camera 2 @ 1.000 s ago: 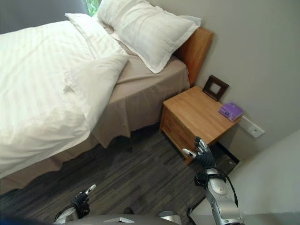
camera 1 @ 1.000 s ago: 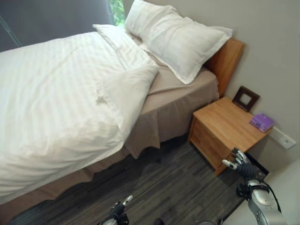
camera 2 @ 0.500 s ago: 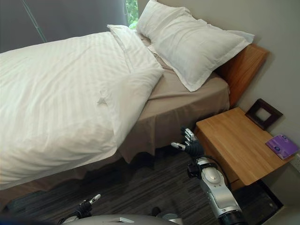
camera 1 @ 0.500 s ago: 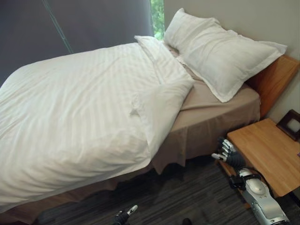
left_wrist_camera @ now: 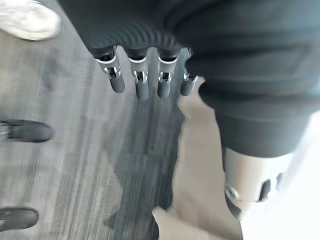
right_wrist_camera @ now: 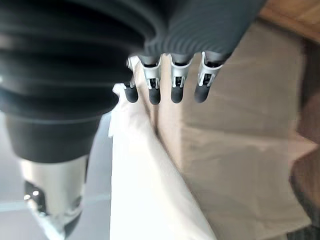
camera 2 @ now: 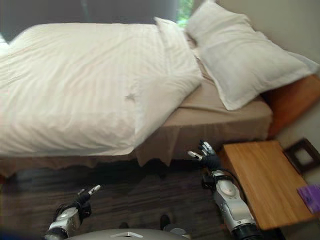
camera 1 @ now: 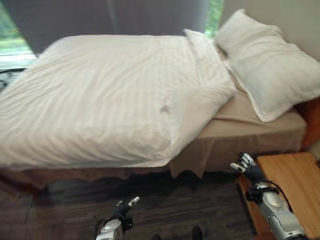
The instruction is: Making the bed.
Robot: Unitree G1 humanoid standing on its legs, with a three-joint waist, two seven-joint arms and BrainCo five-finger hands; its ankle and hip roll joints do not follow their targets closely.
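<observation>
- The bed (camera 1: pixel 240 145) spans the upper scene, its white striped duvet (camera 1: pixel 100 100) covering most of the mattress, from the 9 o'clock side to the middle.
- The duvet's near corner (camera 1: pixel 195 115) is folded back, baring the tan sheet (camera 2: pixel 220 112) toward 3 o'clock.
- A white pillow (camera 1: pixel 270 70) lies at 2 o'clock against the wooden headboard (camera 2: pixel 290 100).
- The right hand (camera 2: pixel 207 157) hangs at 5 o'clock before the tan bed skirt (right_wrist_camera: pixel 235 150), fingers straight and apart, holding nothing.
- The left hand (camera 2: pixel 82 197) is low at 7 o'clock over the dark floor (camera 1: pixel 60 205), fingers relaxed, empty.
- A wooden nightstand (camera 2: pixel 265 180) stands just beside the right arm, at 4 o'clock.
</observation>
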